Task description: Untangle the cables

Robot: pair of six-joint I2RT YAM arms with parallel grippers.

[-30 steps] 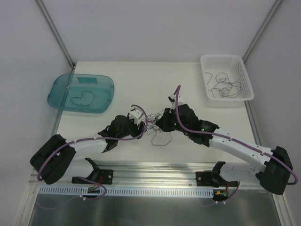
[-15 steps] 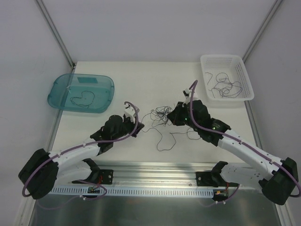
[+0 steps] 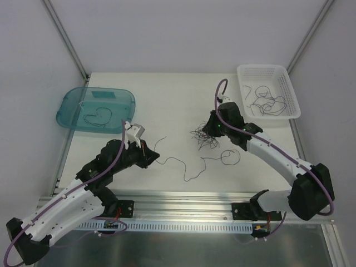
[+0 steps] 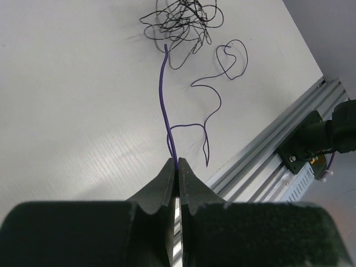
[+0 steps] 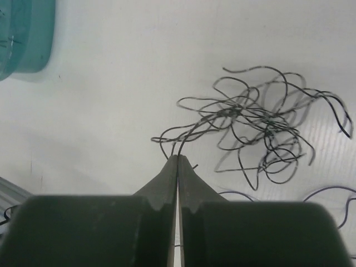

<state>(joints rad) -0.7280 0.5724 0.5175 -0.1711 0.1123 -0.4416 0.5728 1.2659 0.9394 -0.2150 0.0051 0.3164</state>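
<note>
Pinching separate strands of the cables (image 3: pixel 204 138) with left gripper (image 4: pixel 176 164) and right gripper (image 5: pixel 178 161), both clamped tight, well apart.

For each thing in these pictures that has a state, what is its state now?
left gripper: shut on the pulled cable.
right gripper: shut on a strand of the tangle.
pulled cable: drawn out, trailing over the table.
tangle: knotted together.
teal tray: holds one curled cable.
white basket: holds several loose cables.
</note>
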